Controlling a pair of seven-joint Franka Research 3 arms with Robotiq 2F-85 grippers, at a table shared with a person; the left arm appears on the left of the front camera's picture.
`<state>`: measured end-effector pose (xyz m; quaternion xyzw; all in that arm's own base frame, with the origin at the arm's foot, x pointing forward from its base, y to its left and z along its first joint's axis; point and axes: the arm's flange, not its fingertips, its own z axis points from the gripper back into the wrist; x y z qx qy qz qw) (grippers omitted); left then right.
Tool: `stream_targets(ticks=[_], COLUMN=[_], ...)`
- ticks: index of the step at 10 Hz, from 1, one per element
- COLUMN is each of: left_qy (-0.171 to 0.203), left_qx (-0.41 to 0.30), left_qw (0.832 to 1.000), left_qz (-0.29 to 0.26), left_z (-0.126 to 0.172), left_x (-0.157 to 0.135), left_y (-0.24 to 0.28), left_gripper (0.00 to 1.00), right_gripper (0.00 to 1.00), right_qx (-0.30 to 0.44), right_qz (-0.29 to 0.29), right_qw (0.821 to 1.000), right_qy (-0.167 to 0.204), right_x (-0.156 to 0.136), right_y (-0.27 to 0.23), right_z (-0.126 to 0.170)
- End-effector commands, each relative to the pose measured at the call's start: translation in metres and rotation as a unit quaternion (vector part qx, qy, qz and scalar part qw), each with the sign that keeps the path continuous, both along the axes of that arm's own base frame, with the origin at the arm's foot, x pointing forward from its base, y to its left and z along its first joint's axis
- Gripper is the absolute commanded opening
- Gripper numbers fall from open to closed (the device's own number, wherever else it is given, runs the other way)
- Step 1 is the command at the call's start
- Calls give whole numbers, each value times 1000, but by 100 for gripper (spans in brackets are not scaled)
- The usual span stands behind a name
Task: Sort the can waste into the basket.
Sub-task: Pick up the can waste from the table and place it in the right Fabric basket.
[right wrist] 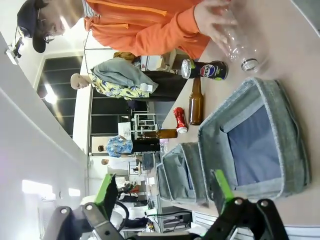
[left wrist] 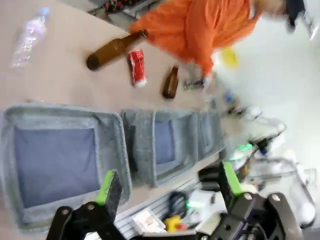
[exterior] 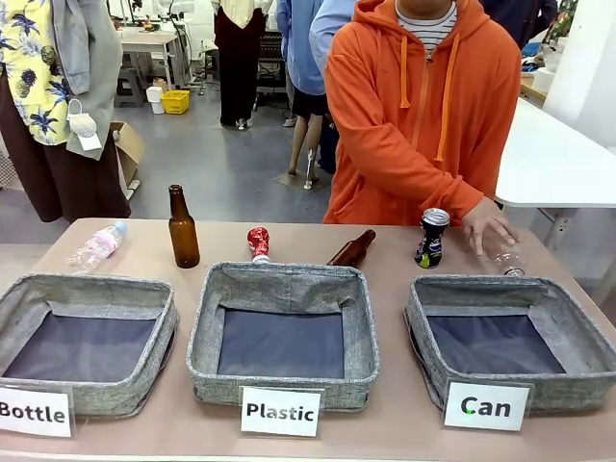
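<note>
Tabletop [exterior: 395, 423], left to right. Red can [exterior: 258, 243]: crushed, far side, behind the middle basket [exterior: 279, 279]. Black can [exterior: 432, 238]: upright, just beyond the right basket [exterior: 577, 385] marked "Can", which is empty. Clear bottle [exterior: 504, 256]: under a person's hand [exterior: 489, 227], apparently being set down. Left gripper [left wrist: 169, 185], right gripper [right wrist: 164, 186]: both spread wide, holding nothing, poised on the near side, presumably awaiting the layout.

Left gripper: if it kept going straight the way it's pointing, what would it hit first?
Probably the middle basket, labelled Plastic: it lies straight ahead of the left gripper. Depth is unclear, so that's a guess.
</note>
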<state>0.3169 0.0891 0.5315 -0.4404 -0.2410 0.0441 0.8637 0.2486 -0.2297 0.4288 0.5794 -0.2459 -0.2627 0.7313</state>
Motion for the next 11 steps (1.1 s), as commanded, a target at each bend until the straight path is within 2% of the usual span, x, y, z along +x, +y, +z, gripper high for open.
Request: stream_targets(ticks=[1, 3, 5, 7, 8, 9, 10, 11], left_qy=[9, 13, 15, 20, 32, 21, 1, -11], left_qx=[111, 180, 260, 308, 261, 210, 152, 96], left_qw=[992, 980, 957, 944, 952, 960, 970, 978], left_qz=[-59, -80, -125, -113, -158, -182, -190, -185], left_z=[32, 55, 66, 72, 79, 92, 106, 106], left_x=[28, 58, 78, 114, 113, 98, 74, 52], left_y=[-67, -143, -226, -285, -275, -235, -157, -77], left_gripper=[100, 100, 100, 100, 100, 100, 100, 100], right_gripper=[100, 100, 100, 100, 100, 100, 100, 100], right_qx=[7, 7, 7, 7, 7, 7, 7, 7], right_qz=[-3, -3, -3, -3, -3, -3, -3, -3], right_qw=[1000, 1000, 1000, 1000, 1000, 1000, 1000, 1000], right_qy=[-10, -10, -10, -10, -10, -10, -10, -10], right_x=[3, 3, 3, 3, 3, 3, 3, 3], right_y=[-2, -2, -2, -2, -2, -2, -2, -2], right_z=[4, 4, 4, 4, 4, 4, 4, 4])
